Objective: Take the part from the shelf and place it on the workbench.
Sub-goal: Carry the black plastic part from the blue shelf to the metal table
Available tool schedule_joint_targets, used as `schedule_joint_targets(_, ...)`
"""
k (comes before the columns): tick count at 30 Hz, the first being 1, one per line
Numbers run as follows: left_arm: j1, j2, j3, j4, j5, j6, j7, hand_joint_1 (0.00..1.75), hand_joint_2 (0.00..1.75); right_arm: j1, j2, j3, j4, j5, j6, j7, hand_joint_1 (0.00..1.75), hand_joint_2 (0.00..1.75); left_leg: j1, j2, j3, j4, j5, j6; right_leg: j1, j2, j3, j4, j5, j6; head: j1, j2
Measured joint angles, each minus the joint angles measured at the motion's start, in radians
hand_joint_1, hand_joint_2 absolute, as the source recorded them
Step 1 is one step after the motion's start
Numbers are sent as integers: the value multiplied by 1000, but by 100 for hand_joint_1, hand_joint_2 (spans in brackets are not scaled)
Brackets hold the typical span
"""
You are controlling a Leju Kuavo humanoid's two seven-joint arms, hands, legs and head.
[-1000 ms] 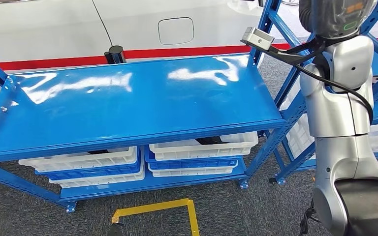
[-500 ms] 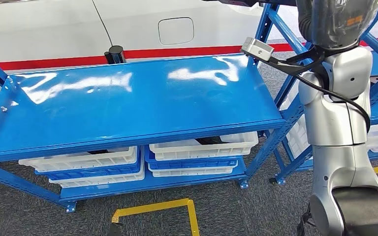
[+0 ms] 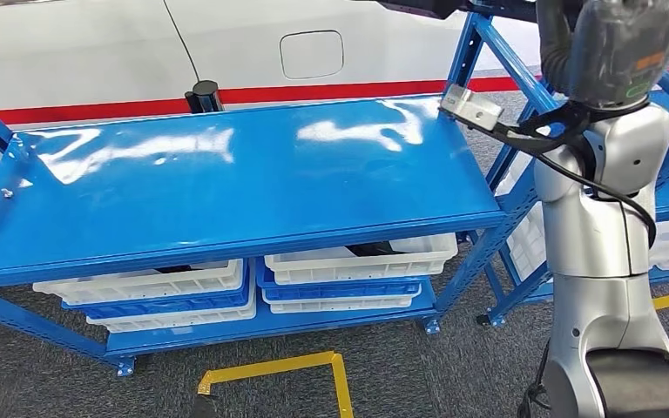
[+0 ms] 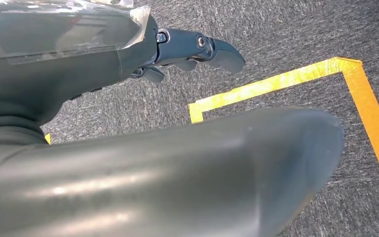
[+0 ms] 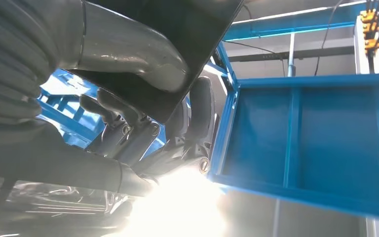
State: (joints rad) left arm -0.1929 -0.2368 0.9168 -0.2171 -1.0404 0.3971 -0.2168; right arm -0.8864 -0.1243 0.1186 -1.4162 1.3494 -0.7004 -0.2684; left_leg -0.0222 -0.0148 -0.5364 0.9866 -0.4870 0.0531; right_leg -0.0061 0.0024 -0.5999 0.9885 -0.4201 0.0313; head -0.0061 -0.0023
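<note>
Big blue surface (image 3: 226, 187) up front, bare on top, with white bins (image 3: 361, 257) stacked underneath. The shelf (image 5: 316, 143) is off to the right. Right hand (image 5: 143, 128) has a flat black part (image 5: 177, 54) gripped up high beside that shelf. Left hand (image 4: 187, 49) hangs over grey carpet, fingers loosely apart, holding nothing.

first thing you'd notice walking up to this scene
The big glossy blue workbench top spreads bare across the middle of the head view, with white bins stacked on the shelf below it. On the right, the robot's silver right arm is raised, and in the right wrist view its right hand grips a flat dark part beside the blue shelf frame.
</note>
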Motion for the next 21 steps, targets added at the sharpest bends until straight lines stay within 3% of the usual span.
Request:
schedule_joint_targets(9, -1, -1, 23, 0, 35, -18, 27, 0, 0, 53, 42, -52, -50, -5, 0, -48, 175, 175, -6, 0, 0, 2, -2, 3, -7, 0, 0, -1, 1, 2, 0, 0)
schedule_joint_targets(14, -1, 0, 38, 0, 49, -17, 25, 0, 0, 49, 59, -56, -51, -7, 2, -64, 175, 175, -5, 2, 2, -5, 7, 16, -8, 0, -4, 1, 1, 11, 0, 0)
schedule_joint_targets(16, -2, -1, 42, 0, 50, -16, 25, 0, 0, 42, 62, -58, -51, -7, 2, -66, 175, 175, 2, 5, 6, -16, 17, 25, -5, 0, -31, 54, -29, 8, 1, 0)
schedule_joint_targets(19, -3, -2, 43, 0, 50, -16, 25, 0, 0, 41, 63, -63, -50, -8, 2, -68, 175, 175, 5, 7, 7, -17, 18, 28, -8, 0, -120, 241, -95, 0, 2, 0)
schedule_joint_targets(20, -3, -2, 43, 0, 50, -16, 24, 0, 0, 43, 64, -64, -50, -8, 2, -70, 175, 175, 5, 7, 7, -17, 17, 27, -10, 0, -139, 276, -98, 4, 2, 0)
schedule_joint_targets(21, -3, -2, 44, 0, 50, -16, 24, 0, 0, 45, 64, -66, -50, -8, 2, -71, 175, 175, 6, 6, 7, -15, 16, 24, -13, -1, -140, 272, -86, 12, 3, 0)
